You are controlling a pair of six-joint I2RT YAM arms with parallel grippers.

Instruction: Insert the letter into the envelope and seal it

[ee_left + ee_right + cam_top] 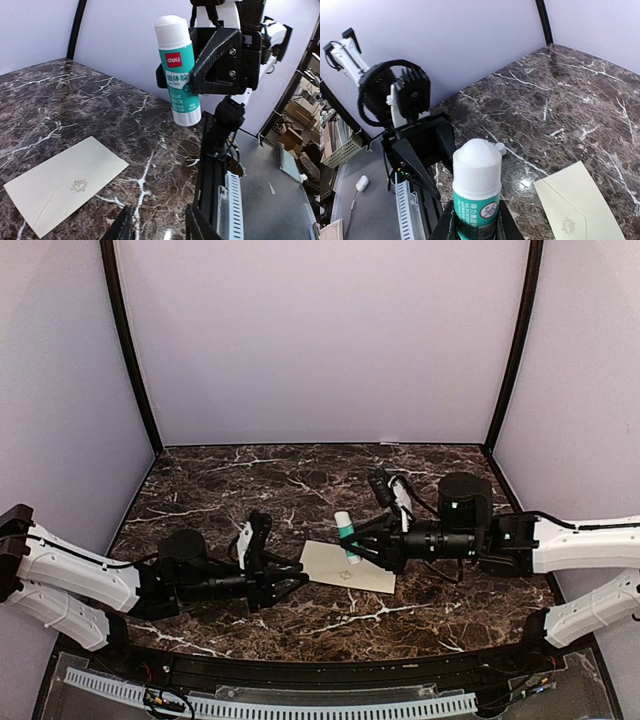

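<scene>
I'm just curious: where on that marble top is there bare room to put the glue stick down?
Bare table runs from the envelope to the back wall. Crowded: the middle, where left pincer and right pincer, gripping the glue stick, flank it.

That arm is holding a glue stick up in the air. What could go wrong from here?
The right fingers pinch the glue stick only around its middle, above the table, so it could slip and fall. The envelope lies loose and flat on that smooth top; pressing glue on it may slide it. The left fingers are empty, steadying nothing.
</scene>
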